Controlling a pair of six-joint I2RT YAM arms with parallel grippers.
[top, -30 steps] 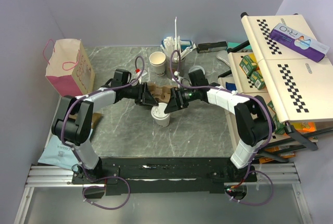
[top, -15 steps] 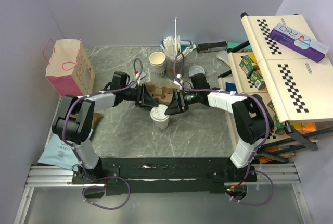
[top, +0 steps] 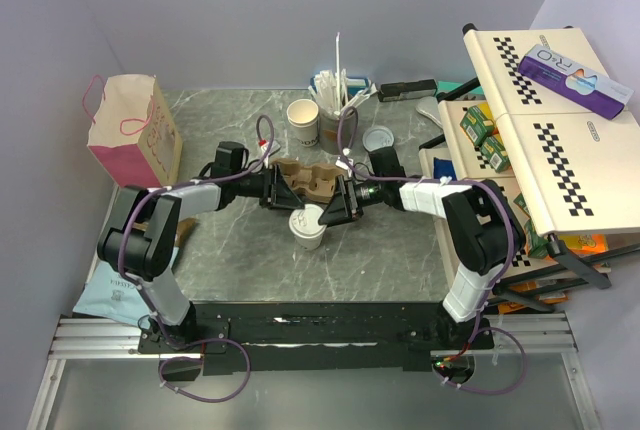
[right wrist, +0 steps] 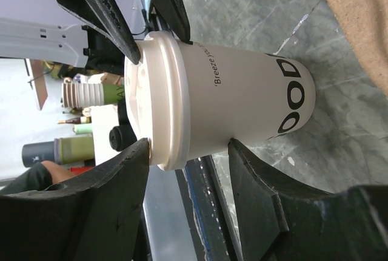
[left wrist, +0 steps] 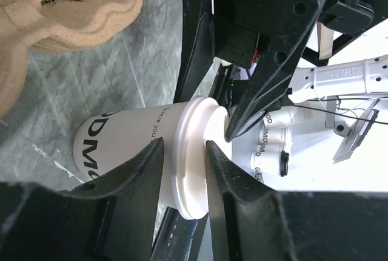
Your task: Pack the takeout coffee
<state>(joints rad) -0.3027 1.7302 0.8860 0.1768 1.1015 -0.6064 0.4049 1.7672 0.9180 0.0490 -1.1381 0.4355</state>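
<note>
The takeout coffee (top: 309,229), an off-white paper cup (right wrist: 242,97) capped by its white lid (right wrist: 157,91), stands on the marble table just in front of the brown cardboard tray (top: 305,180). My left gripper (left wrist: 183,145) comes in from the left and pinches the lid's rim (left wrist: 194,152), one finger on the cup wall (left wrist: 133,133) and one on the lid's top. From the right, my right gripper (right wrist: 189,145) straddles the same cup, with one tip on the lid's top and the other on the cup wall. In the top view both grippers, left (top: 290,200) and right (top: 328,212), meet at the cup.
A second open paper cup (top: 303,122), a grey cup of straws and stirrers (top: 335,110) and a loose white lid (top: 378,137) stand behind the tray. A pink paper bag (top: 130,128) sits at the back left. A rack of boxes (top: 520,140) borders the right side.
Both grippers and the cup have shifted slightly toward the near edge. The right gripper's fingers have narrowed onto the cup and lid.
</note>
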